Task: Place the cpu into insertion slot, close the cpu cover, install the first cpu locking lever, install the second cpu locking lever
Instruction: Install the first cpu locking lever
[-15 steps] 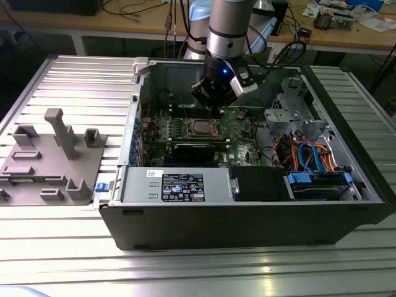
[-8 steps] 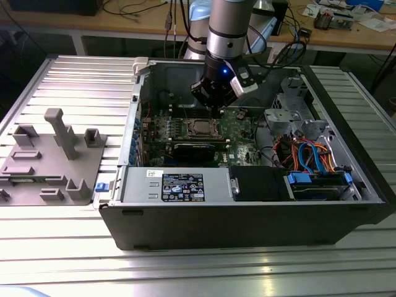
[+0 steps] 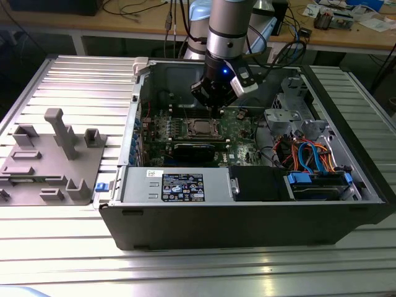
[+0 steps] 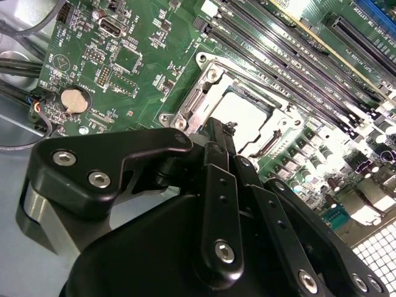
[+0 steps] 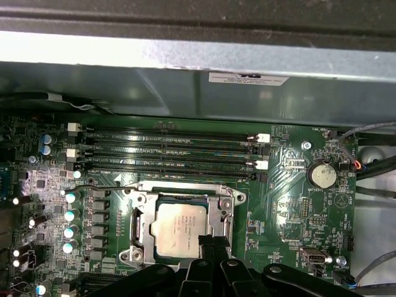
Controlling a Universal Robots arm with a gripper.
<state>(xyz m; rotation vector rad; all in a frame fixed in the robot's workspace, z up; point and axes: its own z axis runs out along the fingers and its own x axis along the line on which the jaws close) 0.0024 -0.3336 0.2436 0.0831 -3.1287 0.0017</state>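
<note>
The cpu [image 5: 179, 227], a dull silver square, lies flat in the insertion slot on the green motherboard; its contact field is hidden under the chip. The cpu cover [image 5: 143, 216], a silvery frame with a square window, lies down around the chip. A thin wire lever [image 5: 105, 185] runs along one side of the frame. My gripper [image 5: 210, 242] is shut with nothing in it, its tips close over the cover's edge beside the chip. The second wrist view has the gripper [image 4: 219, 127] in front of the bright cpu [image 4: 246, 113]. In the exterior view the gripper [image 3: 216, 106] hangs just behind the cpu [image 3: 201, 128].
Memory slots [image 5: 167, 151] run beside the socket, with capacitors [image 5: 69, 215] on one side and a coin battery [image 5: 322, 176] on the other. The case wall [image 5: 185, 80] rises close behind. A power supply [image 3: 179, 185], cables [image 3: 309, 154] and a grey fixture [image 3: 55, 154] are nearby.
</note>
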